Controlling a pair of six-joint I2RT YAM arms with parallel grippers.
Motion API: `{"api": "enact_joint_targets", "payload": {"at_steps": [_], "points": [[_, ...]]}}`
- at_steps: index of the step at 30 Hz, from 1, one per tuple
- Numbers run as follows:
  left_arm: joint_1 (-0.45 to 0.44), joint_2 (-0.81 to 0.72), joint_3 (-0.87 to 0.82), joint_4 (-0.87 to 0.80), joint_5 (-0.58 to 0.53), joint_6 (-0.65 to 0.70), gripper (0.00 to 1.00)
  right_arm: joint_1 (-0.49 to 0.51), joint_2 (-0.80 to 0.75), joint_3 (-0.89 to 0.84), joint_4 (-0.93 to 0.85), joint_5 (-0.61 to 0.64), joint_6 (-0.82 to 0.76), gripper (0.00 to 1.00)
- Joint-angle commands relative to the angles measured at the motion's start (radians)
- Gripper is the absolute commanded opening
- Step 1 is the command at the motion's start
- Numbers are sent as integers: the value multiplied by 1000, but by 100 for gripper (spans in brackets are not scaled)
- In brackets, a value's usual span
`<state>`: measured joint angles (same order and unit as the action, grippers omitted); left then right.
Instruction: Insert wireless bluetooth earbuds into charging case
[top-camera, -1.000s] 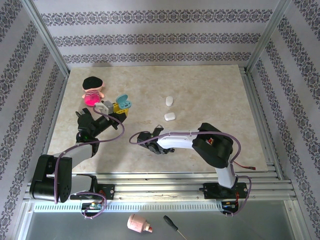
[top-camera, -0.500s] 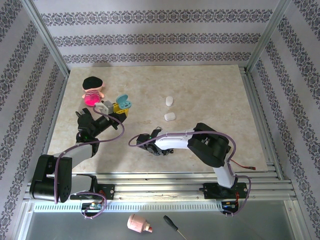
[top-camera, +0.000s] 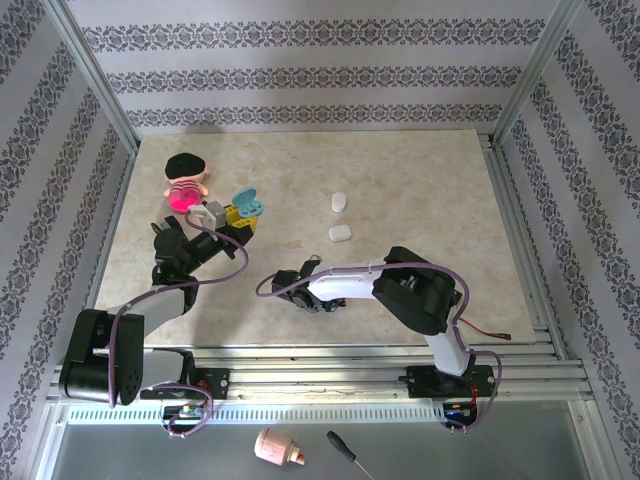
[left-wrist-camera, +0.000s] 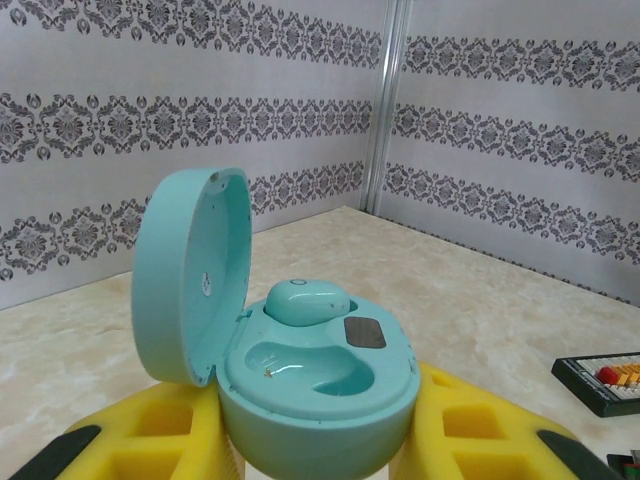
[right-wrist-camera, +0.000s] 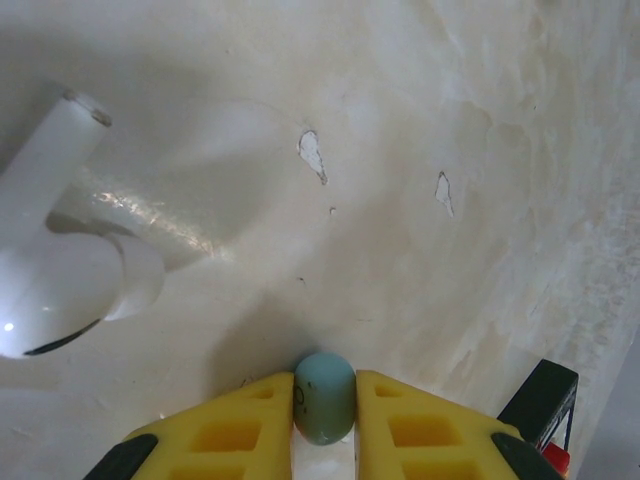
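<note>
Since the earlier frame the right arm has drawn its elbow a little to the left, low over the near half of the bench (top-camera: 420, 170), while the left arm has kept its pose.

At the far left of the overhead view a small doll (top-camera: 185, 180) in a black hat and pink dress lies on the marbled surface. Just to its right, the left hand (top-camera: 238, 216) holds the teal charging case (left-wrist-camera: 320, 390) between its yellow fingers (left-wrist-camera: 150, 440), gripping the case's lower half from both sides. The case sits upright with its lid swung open to the left. In its base, the seated earbud (left-wrist-camera: 305, 298) fills the rear socket – the front socket beside it is bare.

Further right, two small white rounded pieces (top-camera: 340, 217) lie near the middle of the bench, one behind the other and well apart from both hands.

The right hand (right-wrist-camera: 324, 408) is down at the surface, pointing down and back to the right. Its yellow fingers (right-wrist-camera: 240, 420) are drawn narrow and touch both sides of the loose teal earbud (right-wrist-camera: 323, 388), which rests on the bench – pinched between the tips. To the left of that grip, a white earbud (right-wrist-camera: 60, 250) with a stem lies on the bench, near but apart from the fingers.
</note>
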<state>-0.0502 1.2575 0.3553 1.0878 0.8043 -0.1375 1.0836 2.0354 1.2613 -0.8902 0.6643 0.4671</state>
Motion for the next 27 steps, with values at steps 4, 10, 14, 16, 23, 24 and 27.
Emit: {"api": "enact_joint_targets", "payload": {"at_steps": [4, 10, 14, 16, 23, 24, 27], "points": [[18, 6, -2, 68, 45, -29, 17, -40, -158, -32, 41, -81, 3, 18], [18, 9, 3, 68, 53, -29, 17, -156, -335, -123, 172, -315, 72, 18], [8, 17, 9, 76, 62, -58, 17, -251, -443, -198, 274, -505, 129, 17], [-3, 29, 1, 119, 60, -80, 17, -306, -487, -241, 326, -605, 161, 17], [-62, 52, 12, 104, 54, -67, 17, -522, -610, -436, 587, -991, 288, 17], [-75, 51, 16, 85, 46, -53, 17, -540, -621, -446, 602, -1017, 298, 17], [-132, 49, 37, 10, 23, 15, 18, -576, -656, -464, 617, -1063, 304, 17]]}}
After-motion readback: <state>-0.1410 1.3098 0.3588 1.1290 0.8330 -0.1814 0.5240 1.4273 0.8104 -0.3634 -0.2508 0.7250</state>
